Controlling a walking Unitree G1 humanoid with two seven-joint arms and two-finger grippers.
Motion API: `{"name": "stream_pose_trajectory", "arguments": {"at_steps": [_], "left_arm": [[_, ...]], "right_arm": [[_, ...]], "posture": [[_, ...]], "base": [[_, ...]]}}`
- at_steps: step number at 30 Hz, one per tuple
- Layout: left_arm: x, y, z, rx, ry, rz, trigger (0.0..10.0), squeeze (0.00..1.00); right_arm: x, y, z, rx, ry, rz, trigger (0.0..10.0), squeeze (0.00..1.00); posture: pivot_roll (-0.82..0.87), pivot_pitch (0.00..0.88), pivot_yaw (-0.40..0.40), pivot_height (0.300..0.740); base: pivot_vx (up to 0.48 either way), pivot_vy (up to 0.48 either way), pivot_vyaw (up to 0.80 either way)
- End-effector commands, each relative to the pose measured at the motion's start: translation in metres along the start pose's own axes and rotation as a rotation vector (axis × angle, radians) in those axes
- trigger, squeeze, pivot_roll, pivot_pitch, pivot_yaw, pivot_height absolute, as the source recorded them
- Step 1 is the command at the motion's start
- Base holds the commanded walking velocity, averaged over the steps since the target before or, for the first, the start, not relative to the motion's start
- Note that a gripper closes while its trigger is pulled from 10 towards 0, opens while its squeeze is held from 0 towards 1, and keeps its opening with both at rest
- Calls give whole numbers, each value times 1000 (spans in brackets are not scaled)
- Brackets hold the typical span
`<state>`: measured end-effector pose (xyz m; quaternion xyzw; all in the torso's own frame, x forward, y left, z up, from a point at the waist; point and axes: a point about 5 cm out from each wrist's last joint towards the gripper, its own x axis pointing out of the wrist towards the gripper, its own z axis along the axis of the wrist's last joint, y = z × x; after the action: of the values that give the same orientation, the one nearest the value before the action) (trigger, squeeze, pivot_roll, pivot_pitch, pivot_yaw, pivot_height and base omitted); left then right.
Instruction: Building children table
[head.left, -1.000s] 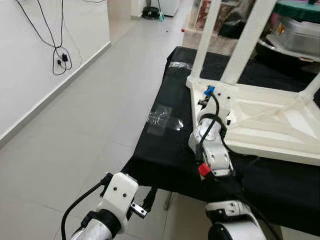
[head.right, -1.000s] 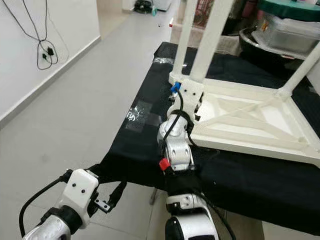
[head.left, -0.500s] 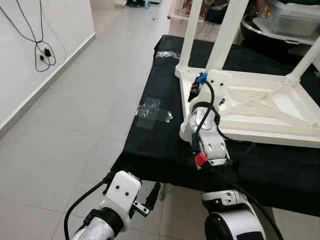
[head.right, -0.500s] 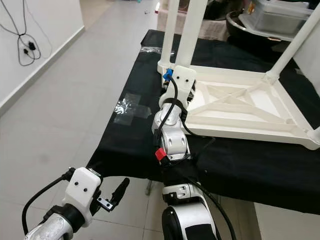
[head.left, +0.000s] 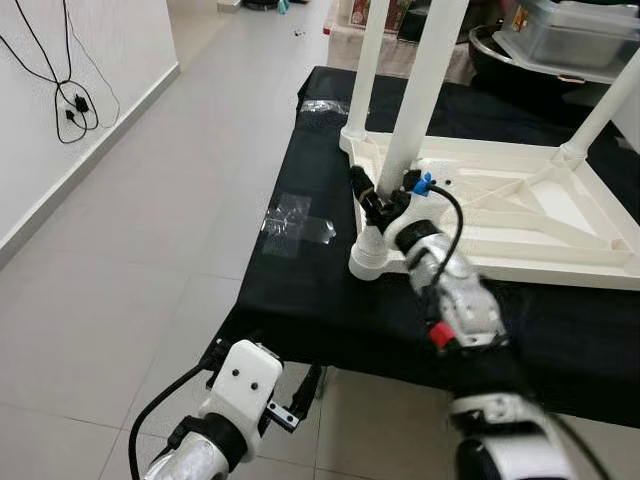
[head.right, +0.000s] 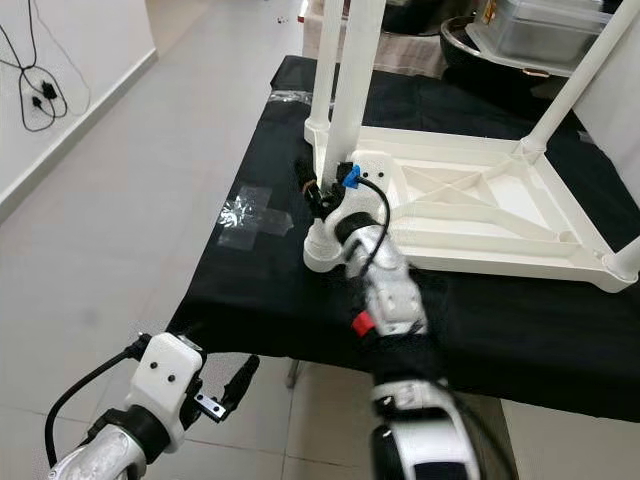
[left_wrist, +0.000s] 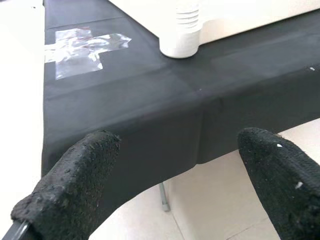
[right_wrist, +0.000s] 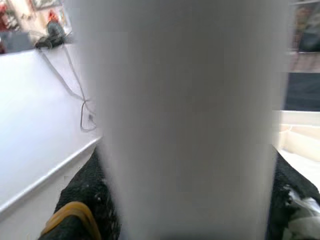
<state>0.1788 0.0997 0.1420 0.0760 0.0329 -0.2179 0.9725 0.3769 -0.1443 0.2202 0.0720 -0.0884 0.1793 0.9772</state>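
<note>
A white children's table (head.left: 520, 215) lies upside down on a black-covered bench (head.left: 300, 290), its legs pointing up. The near-left leg (head.left: 415, 95) rises from a ribbed round socket (head.left: 370, 262) at the table's corner. My right gripper (head.left: 378, 203) is shut on this leg a little above the socket. In the right wrist view the leg (right_wrist: 185, 115) fills the space between the black fingers (right_wrist: 82, 197). My left gripper (left_wrist: 175, 170) hangs open in front of the bench's front edge, left of the corner socket (left_wrist: 181, 30), and shows low down (head.left: 303, 392) in the eye views.
A patch of clear tape (head.left: 293, 222) lies on the black cloth left of the table. Other legs stand at the far-left (head.left: 368, 60) and far-right (head.left: 605, 105) corners. Plastic bins (head.left: 575, 35) crowd the back right. Tiled floor (head.left: 130, 270) and a wall with hanging cables (head.left: 72, 100) lie to the left.
The view has shifted. My right forearm has swung from in front of the table's corner out to the right, baring the near-left leg with the gripper on it. The left arm has hardly moved.
</note>
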Motion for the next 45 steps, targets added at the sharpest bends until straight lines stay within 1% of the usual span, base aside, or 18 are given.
{"name": "stream_pose_trajectory", "arguments": {"at_steps": [1,2,10,19,20,21,22,25,28,31,36,37,38,40,41,42,44,45], "left_arm": [[0,-1,-4,-3,20,-3,10000,0],[0,-1,-4,-3,20,-3,10000,0],[-2,-2,-3,-1,18,-3,10000,0],[-3,-2,-2,-3,18,0,10000,0],[-3,-2,-2,-3,19,-1,10000,0],[-3,-3,-2,-3,19,-1,10000,0],[-3,-3,-2,-3,18,-1,10000,0],[-3,-3,-2,-2,19,-1,10000,0],[-3,-4,-2,-3,19,1,10000,0],[-2,-4,-2,-4,19,0,10000,0],[-2,-3,-2,-3,19,-3,10000,0],[-1,-3,-2,-1,18,-5,10000,0],[-1,-3,-2,-1,18,-5,10000,0],[0,-1,-2,3,16,-8,10000,0],[0,-1,-2,3,16,-8,10000,0],[1,0,-3,5,16,-8,10000,0],[1,0,-2,6,15,-8,10000,0],[1,0,-2,8,14,-7,10000,0]], "right_arm": [[3,-3,0,12,0,75,10000,0],[3,-3,0,12,0,75,10000,0],[18,7,12,91,119,576,10000,0],[21,11,21,110,135,745,10000,0],[22,13,21,103,140,768,8627,0],[23,14,22,107,142,779,2471,0],[24,15,22,117,141,789,235,0],[25,15,22,118,125,776,0,0],[29,12,22,101,96,679,0,0],[34,-1,20,107,70,416,0,0],[32,-9,16,85,56,298,0,0],[27,-18,8,38,54,121,0,0],[27,-18,8,38,54,121,0,0],[5,-34,-8,-34,28,-262,0,0],[5,-34,-8,-34,28,-262,0,0],[-10,-29,-13,-64,-10,-409,0,0],[-14,-24,-13,-81,-22,-431,0,0],[-11,-8,-12,-48,-61,-364,0,0]], "posture": [[140,117,-122,740],[140,117,-122,740],[163,125,-127,740],[168,129,-131,740],[175,132,-134,740],[179,131,-136,740],[179,131,-136,740],[179,131,-136,740],[175,132,-139,740],[164,135,-133,740],[150,145,-124,740],[144,147,-117,740],[144,147,-117,740],[140,146,-114,740],[140,146,-114,740],[140,145,-114,740],[140,145,-114,740],[147,141,-111,740]], "base": [[0,0,0],[0,0,0],[0,0,0],[0,0,0],[0,0,0],[0,0,0],[0,0,0],[0,0,0],[0,0,0],[0,0,0],[0,0,0],[0,0,0],[0,0,0],[0,0,0],[0,0,0],[0,0,0],[0,0,0],[0,0,0]]}}
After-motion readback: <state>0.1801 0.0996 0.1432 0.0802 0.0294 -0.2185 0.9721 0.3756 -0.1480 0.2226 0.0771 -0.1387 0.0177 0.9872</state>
